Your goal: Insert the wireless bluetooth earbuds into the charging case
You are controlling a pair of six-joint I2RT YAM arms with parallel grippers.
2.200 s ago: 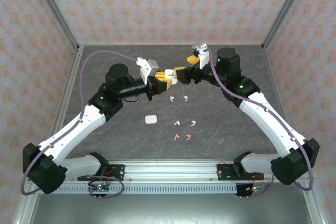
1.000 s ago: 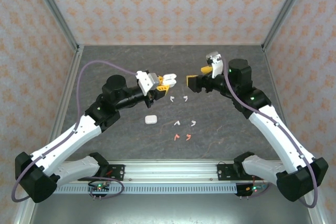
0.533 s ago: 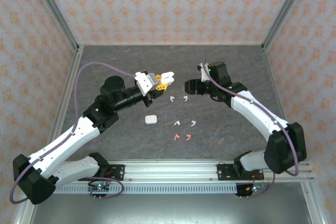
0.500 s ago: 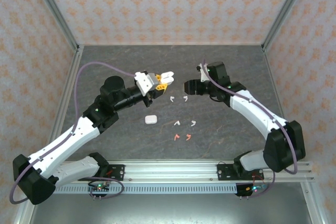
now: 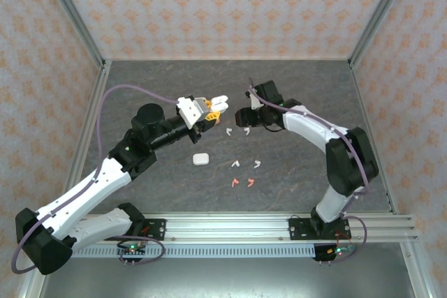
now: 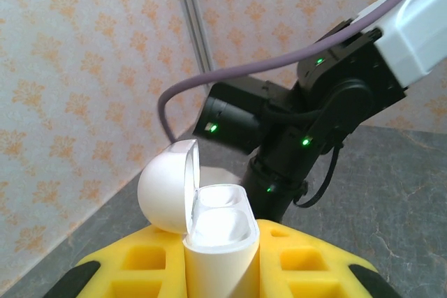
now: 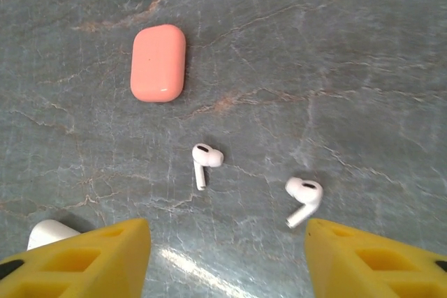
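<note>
The right tool has peeled away from its partner and swung down toward the dark grey stone-patterned bench. A couple of seconds back the two tools were nose to nose at the case. I read that as the lid work finished and the first pick starting.

The left tool is clamped on the small white rounded charging case, holding it upright above the bench. Its domed lid is flipped open, and I can't tell whether anything sits inside.

The right tool's yellow fingers are spread wide with nothing between them. Just ahead of that gap lie two white stemmed earbuds, flat on the bench and apart from each other. One sits nearer one finger, the other nearer the opposite finger. Beyond them lies a closed coral-pink rounded case.

Nearer the arm bases lie another white pair and two coral-pink buds.
</note>
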